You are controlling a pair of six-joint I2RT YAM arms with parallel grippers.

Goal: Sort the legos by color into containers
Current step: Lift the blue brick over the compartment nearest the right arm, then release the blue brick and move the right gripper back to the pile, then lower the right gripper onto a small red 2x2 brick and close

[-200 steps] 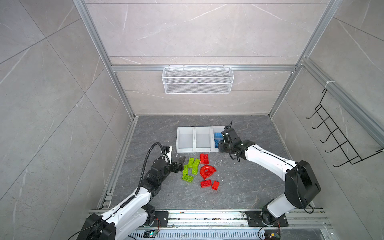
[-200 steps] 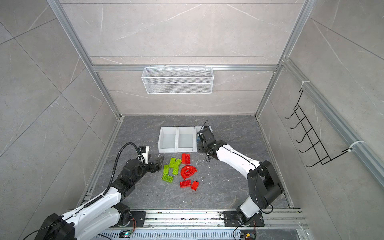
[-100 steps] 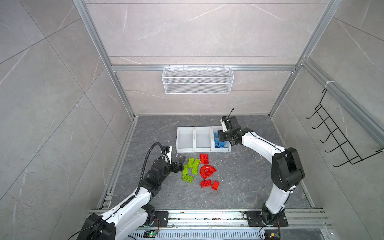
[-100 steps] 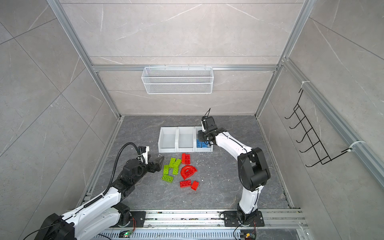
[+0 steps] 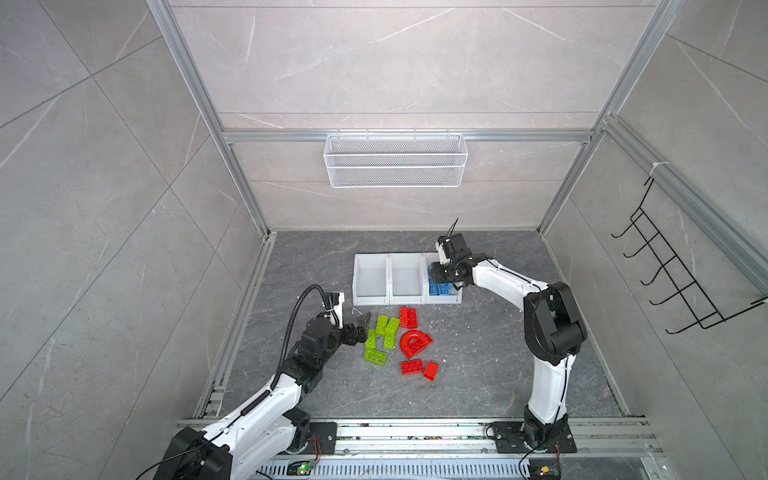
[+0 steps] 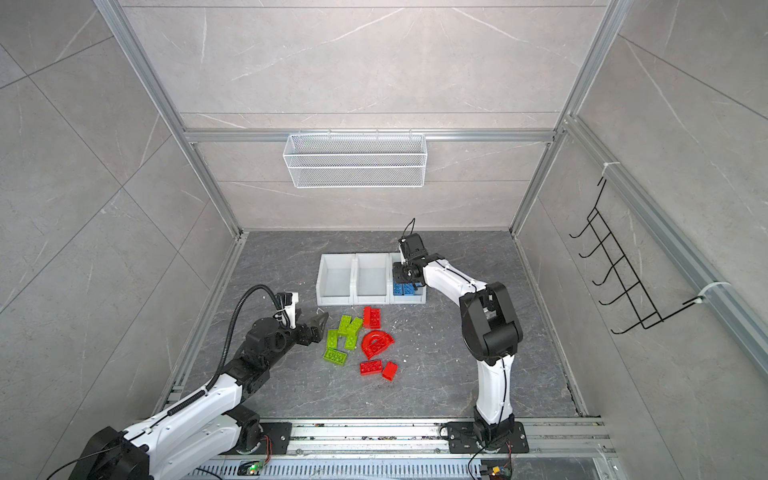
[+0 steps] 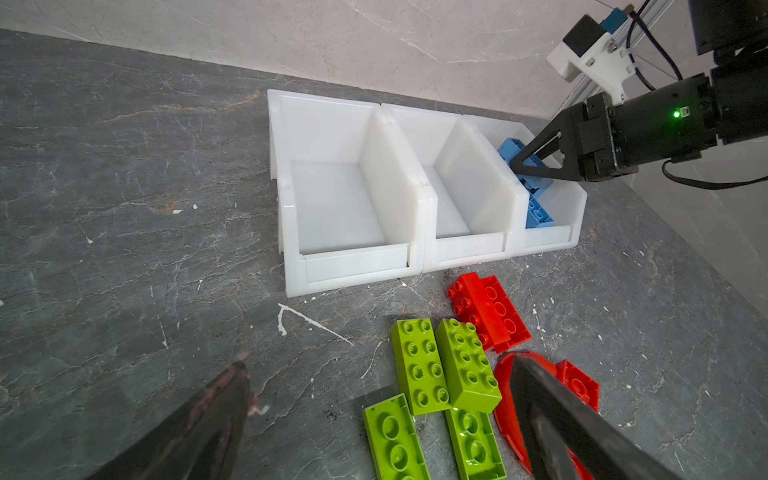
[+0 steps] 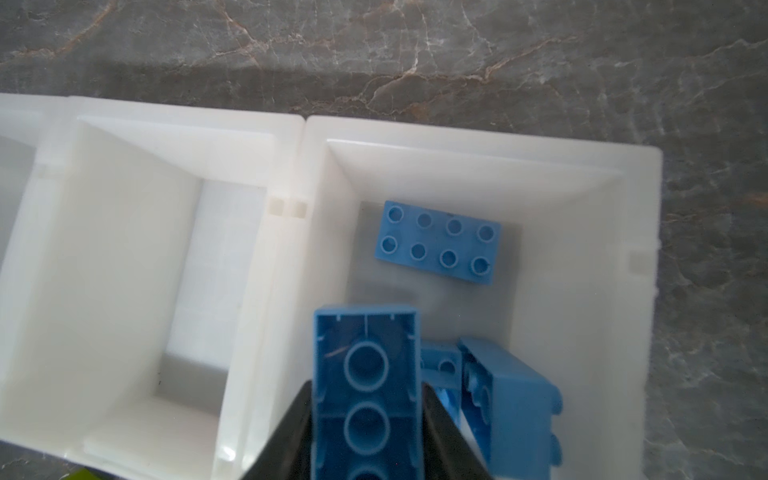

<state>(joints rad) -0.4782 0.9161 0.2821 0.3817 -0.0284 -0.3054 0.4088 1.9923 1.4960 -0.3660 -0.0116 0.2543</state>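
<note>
Between tiled walls, the marbled floor bears white bins.

You look down into a booth lined with large pale grey tiles veined in white: a back wall, a left wall and a right wall. Aluminium posts rise from the floor's two far corners, and a cross rail joins them along the back wall. A white wire basket hangs from the middle of that rail. A black wire hook rack hangs on the right wall. The floor is dark grey stone with pale veins, flecked with small white marks. A metal track runs along its near edge. The light is soft and even.
</note>
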